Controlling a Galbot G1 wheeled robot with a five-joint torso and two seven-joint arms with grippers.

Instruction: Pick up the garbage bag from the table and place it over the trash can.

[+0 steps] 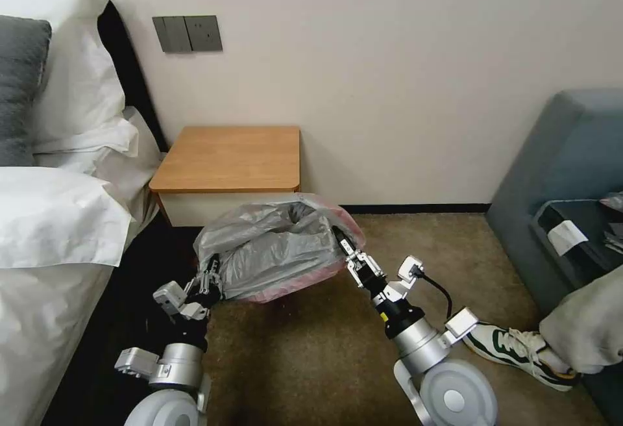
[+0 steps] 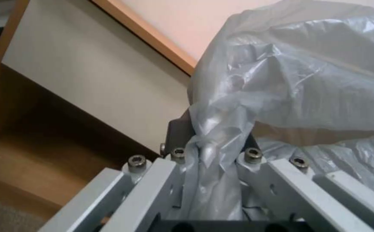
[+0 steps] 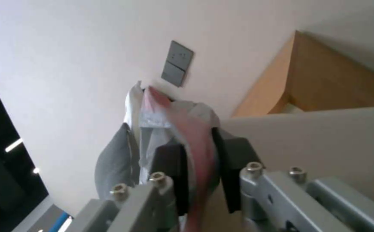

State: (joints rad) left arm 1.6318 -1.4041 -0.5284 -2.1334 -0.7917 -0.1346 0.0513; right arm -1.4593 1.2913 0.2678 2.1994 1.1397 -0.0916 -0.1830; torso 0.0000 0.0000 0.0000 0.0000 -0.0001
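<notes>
The grey, crinkly garbage bag [image 1: 276,247] hangs spread open between my two grippers, low over the carpet just in front of the table [image 1: 227,156]. Its pinkish-red rim shows along the near and right edges. My left gripper [image 1: 211,280] is shut on a bunched fold of the bag's left edge, seen close in the left wrist view [image 2: 212,145]. My right gripper [image 1: 344,244] is closing on the pink rim at the bag's right side, with the plastic between its dark pads [image 3: 199,151]. The tabletop is bare. The trash can is hidden.
A bed [image 1: 52,231] with white pillows stands close on the left. A blue-grey sofa [image 1: 564,166] is at the right, with a person's leg and sneaker [image 1: 519,348] on the carpet beside my right arm. Wall switches [image 1: 188,33] sit above the table.
</notes>
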